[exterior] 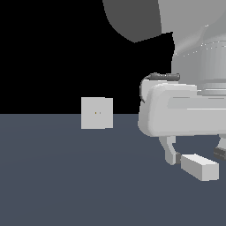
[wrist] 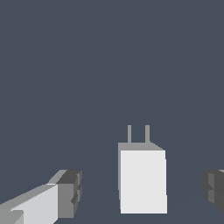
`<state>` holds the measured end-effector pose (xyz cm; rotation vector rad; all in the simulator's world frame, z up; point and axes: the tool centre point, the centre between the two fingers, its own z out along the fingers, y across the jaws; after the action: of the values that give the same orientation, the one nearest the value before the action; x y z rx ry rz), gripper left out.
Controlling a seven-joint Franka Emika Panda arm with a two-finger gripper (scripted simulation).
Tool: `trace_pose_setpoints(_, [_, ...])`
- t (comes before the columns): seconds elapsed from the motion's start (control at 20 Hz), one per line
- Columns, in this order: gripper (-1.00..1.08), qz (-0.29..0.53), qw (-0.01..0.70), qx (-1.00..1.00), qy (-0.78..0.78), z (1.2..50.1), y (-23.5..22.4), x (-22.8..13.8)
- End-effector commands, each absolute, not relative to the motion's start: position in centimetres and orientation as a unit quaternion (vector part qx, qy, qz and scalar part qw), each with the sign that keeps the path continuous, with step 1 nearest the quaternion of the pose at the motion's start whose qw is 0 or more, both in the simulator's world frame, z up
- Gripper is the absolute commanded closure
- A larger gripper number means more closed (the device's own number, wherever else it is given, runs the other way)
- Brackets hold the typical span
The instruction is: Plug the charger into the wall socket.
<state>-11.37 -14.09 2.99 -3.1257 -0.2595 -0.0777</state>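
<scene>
dark floor [exterior: 66, 176] (bare) separates wall socket [exterior: 96, 113] from charger [exterior: 200, 166] between spread pincer [exterior: 197, 155].

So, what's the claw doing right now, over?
Claw open, straddling the charger, not gripping. Charger flat on the floor, two prongs showing. Wall socket upright, off toward the exterior view's left. Nothing visible between them.

Bare floor [exterior: 66, 176] lies between the charger [exterior: 201, 167] and wall socket [exterior: 97, 113]; nothing stands between.

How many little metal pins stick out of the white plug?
2. Both prongs stand side by side on one end of the charger, which lies between the open gripper fingers.
</scene>
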Motion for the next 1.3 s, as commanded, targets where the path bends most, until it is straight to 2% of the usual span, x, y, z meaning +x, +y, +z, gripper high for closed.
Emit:
trace_pose_setpoints(0.0, [-0.92,-0.025,0.002,-0.996,-0.083,2.0,-14.1,-11.4])
trace_pose_setpoints(0.3, [-0.92,-0.025,0.002,-0.996,-0.083,1.2,-14.1,-11.3])
trace_pose_setpoints(0.35, [1.08,-0.025,0.002,-0.996,-0.083,1.2,-14.1,-11.3])
trace_pose_setpoints(0.95, [1.08,-0.025,0.002,-0.996,-0.083,1.3,-14.0,-11.3])
trace_pose_setpoints(1.25, [1.08,-0.025,0.002,-0.996,-0.087,2.1,-12.3,-10.2])
